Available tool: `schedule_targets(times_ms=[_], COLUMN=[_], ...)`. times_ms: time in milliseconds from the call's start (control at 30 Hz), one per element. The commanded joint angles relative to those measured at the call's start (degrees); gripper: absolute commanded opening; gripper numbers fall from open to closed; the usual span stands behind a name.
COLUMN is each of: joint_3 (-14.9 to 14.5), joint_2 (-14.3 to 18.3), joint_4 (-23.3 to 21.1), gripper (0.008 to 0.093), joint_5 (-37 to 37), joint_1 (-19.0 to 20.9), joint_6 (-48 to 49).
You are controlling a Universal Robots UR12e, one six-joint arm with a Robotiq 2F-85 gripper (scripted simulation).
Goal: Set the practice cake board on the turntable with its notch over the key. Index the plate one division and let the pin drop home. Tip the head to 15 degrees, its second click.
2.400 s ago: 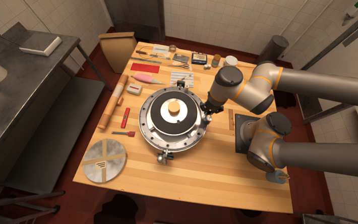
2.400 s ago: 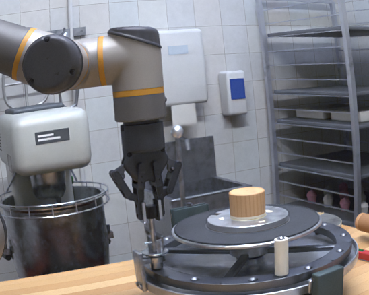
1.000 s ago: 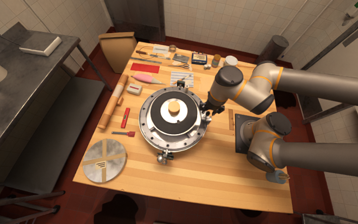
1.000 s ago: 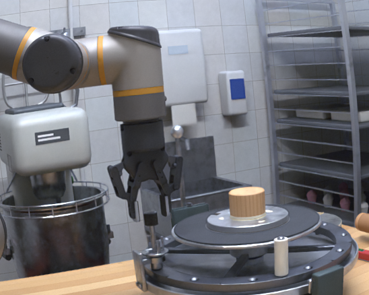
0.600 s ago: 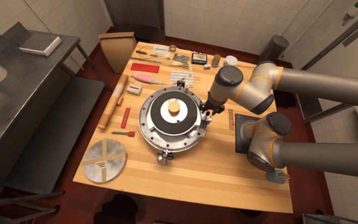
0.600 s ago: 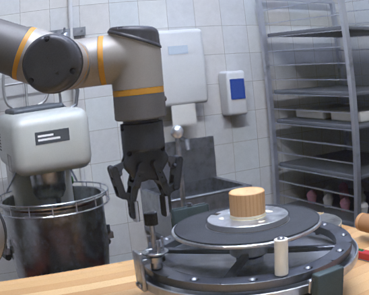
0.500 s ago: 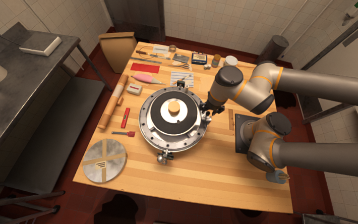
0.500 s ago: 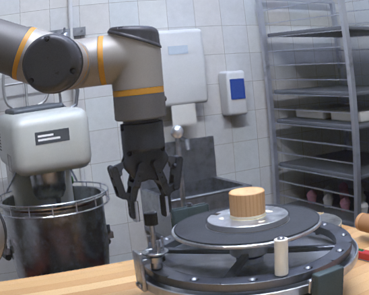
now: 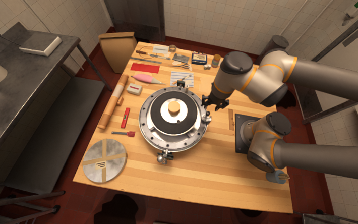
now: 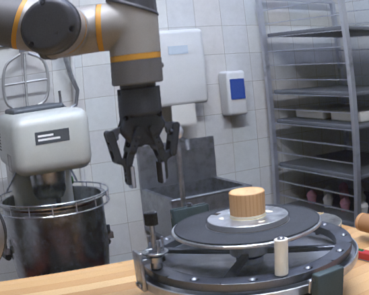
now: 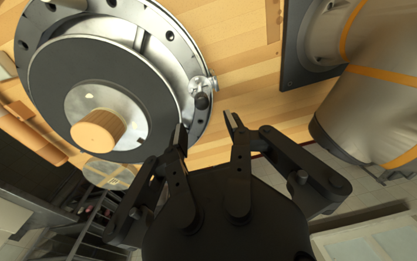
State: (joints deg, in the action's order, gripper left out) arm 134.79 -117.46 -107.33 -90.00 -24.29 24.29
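The silver practice cake board (image 9: 174,111) (image 10: 247,218) (image 11: 106,121) lies flat on the dark turntable (image 9: 174,113) (image 10: 247,227) (image 11: 103,97), with a wooden knob (image 9: 174,108) (image 10: 246,201) (image 11: 97,131) standing at its centre. A small notch shows in the board's rim (image 9: 178,121) (image 11: 140,140). The turntable sits inside a steel index plate (image 9: 173,119) with a ring of holes. A black-knobbed pin (image 9: 208,114) (image 10: 151,226) (image 11: 201,99) stands upright at the plate's right edge. My gripper (image 9: 215,103) (image 10: 146,175) (image 11: 203,128) hangs above that pin, open and empty.
A brown paper sack (image 9: 117,50) stands off the table's far left corner. A second round board with tape strips (image 9: 104,160) lies at the near left corner. A rolling pin (image 9: 113,100), red tools and small utensils lie left of and behind the turntable. The arm's base (image 9: 247,133) stands to the right.
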Motion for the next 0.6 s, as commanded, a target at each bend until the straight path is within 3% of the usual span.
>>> schedule_targets(times_ms=[0, 300, 567], joint_3=[-0.77, -6.73, -8.71], joint_2=[-0.30, -2.05, -2.37], joint_4=[0.89, 8.69, 11.09], gripper=[0.0580, 0.0580, 0.0580], joint_5=[0.00, 0.00, 0.00], joint_1=[0.00, 0.00, 0.00], joint_6=[0.00, 0.00, 0.00])
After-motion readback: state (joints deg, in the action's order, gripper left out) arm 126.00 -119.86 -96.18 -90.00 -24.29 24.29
